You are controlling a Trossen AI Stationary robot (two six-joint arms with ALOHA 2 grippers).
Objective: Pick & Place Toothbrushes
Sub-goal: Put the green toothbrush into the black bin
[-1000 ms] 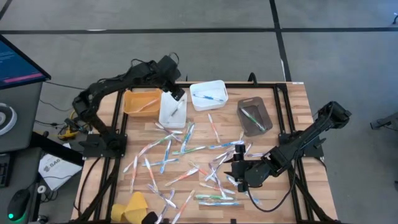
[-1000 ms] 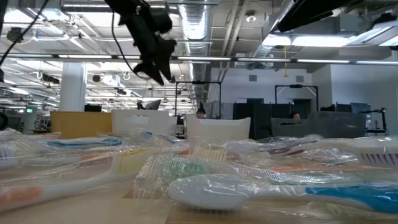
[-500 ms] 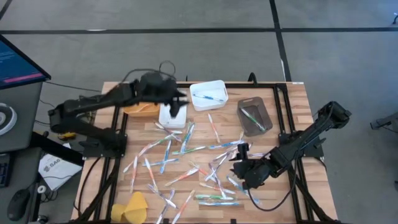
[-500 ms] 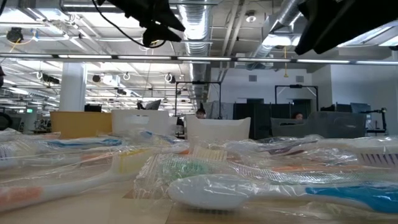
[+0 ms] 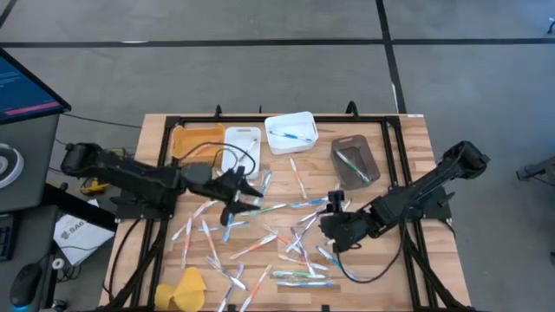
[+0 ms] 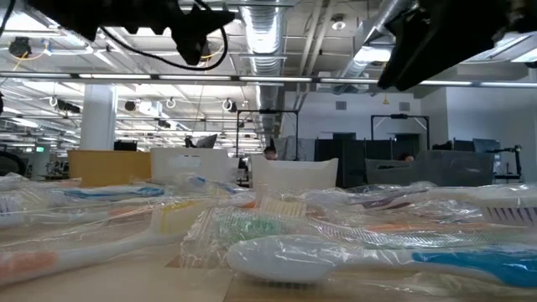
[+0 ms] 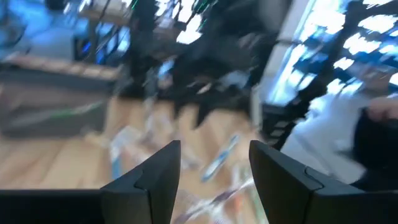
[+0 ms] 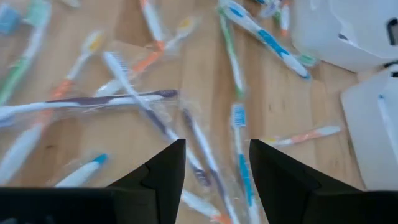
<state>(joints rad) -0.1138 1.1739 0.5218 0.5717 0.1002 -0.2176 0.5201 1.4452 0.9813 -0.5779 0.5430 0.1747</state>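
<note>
**Both arms over the pile, nothing picked up**

Your toothbrushes [image 5: 260, 227] lie scattered, most in clear wrappers, across the middle and near part of the wooden table [image 5: 408, 139]. They cross and overlap, which is why a clean single pick takes a careful choice. A few are sorted at the far edge: one in the orange bin [image 5: 196, 139], one in the narrow white bin [image 5: 242, 146], a blue one in the square white bin [image 5: 292, 132], and a green one in the brown bin [image 5: 354, 161]. From that, it looks as if you sort them by handle colour.

Your left gripper [image 5: 245, 192] reaches high across from the left side and sits over the left part of the pile, just near of the narrow white bin. Its wrist view shows the two fingers [image 7: 155, 174] spread apart with nothing between them. That view is smeared, so I can only say a blue-handled brush [image 7: 221, 157] seems to lie ahead of it.

Your right gripper [image 5: 334, 227] hangs over the right-hand part of the pile, near of the brown bin. Its fingers [image 8: 163, 168] are also parted and empty, framing a blue-and-white brush [image 8: 240, 146] and a darker one beside it.

The yellow cloth [image 5: 183, 289] sits at the near left corner, apart from the work.
</note>
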